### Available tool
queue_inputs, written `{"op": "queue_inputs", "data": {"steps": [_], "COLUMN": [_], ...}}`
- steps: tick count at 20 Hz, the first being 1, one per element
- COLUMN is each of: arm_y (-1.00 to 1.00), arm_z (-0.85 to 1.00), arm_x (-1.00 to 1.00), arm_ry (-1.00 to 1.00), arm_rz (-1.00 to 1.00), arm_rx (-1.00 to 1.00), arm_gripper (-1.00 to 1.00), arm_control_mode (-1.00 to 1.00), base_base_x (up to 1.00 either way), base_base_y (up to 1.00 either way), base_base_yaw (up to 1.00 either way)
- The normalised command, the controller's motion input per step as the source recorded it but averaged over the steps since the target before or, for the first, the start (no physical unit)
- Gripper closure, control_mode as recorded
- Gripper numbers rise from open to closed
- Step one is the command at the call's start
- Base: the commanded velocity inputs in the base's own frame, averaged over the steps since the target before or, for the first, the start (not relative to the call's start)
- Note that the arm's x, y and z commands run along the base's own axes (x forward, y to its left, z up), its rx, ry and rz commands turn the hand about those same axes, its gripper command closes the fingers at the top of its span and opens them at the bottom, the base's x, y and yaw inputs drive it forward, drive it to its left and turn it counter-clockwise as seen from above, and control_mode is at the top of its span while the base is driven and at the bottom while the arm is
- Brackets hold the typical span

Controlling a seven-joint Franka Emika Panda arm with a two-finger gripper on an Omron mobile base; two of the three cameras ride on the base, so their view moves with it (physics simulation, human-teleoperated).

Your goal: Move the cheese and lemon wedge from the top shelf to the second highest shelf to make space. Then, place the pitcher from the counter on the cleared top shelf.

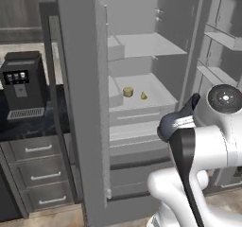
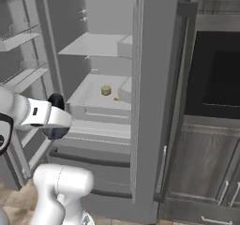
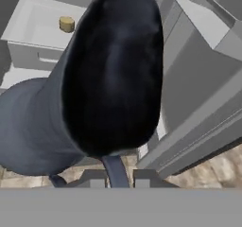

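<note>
Gripping the pitcher point(image 3: 94, 89) by its handle, your pincer point(image 3: 117, 176) is clamped shut, the jug just ahead of it; beyond lie the cheese point(image 1: 127, 92) and lemon wedge point(image 1: 143, 96) on the second highest shelf point(image 1: 156, 86).

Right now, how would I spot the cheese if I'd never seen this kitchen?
Look inside the open grey fridge, at the second highest shelf, below the bare top shelf. Two small yellow items sit there side by side. The cheese is the squat, round, tan cylinder; the lemon wedge beside it is tinier, brighter and pointed.
</note>
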Motion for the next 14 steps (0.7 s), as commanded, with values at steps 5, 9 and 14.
{"op": "queue_inputs", "data": {"steps": [5,9,14], "arm_y": [0.0,0.0,0.0], "arm_z": [0.0,0.0,0.0], "arm_x": [0.0,0.0,0.0], "arm_ry": [0.0,0.0,0.0], "arm_rz": [0.0,0.0,0.0], "arm_rx": [0.0,0.0,0.0], "arm_gripper": [1.0,1.0,1.0], "arm_control_mode": [1.0,1.0,1.0], "base_base_x": [0.59,0.61,0.55], "base_base_y": [-0.18,0.0,0.0], "base_base_yaw": [0.02,0.0,-0.02]}}
